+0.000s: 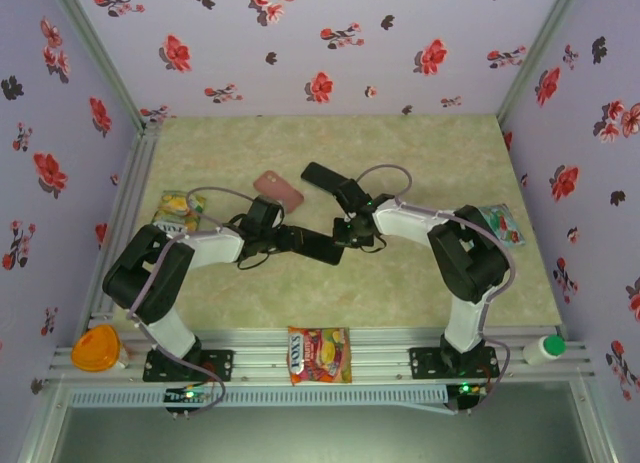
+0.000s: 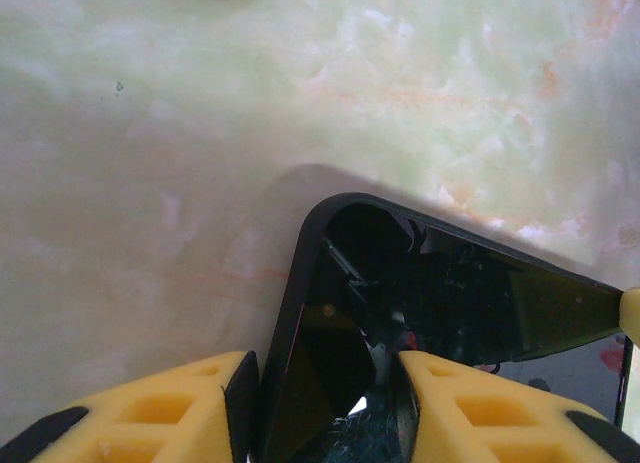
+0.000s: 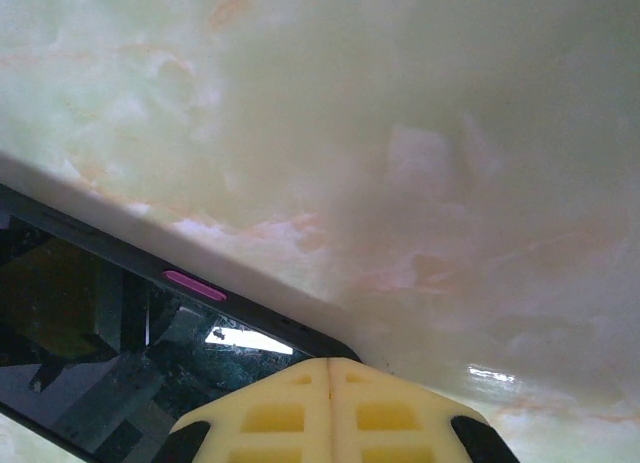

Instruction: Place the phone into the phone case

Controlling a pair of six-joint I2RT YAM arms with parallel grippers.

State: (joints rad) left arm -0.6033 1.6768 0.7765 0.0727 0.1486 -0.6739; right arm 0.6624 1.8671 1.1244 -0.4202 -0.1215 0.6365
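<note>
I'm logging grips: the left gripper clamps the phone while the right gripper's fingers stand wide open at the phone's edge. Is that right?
Not quite. The right gripper is shut, not open: the right wrist view shows its fingers pressed together at the edge of the phone. The left gripper does not clamp the phone yet.

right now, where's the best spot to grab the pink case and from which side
Probably its two long edges near the middle, coming straight down from above. The case lies flat on the table, slanted, so only its narrow width suits a pinch. The left end effector is lined up to grip the phone, so use the right end effector.
</note>
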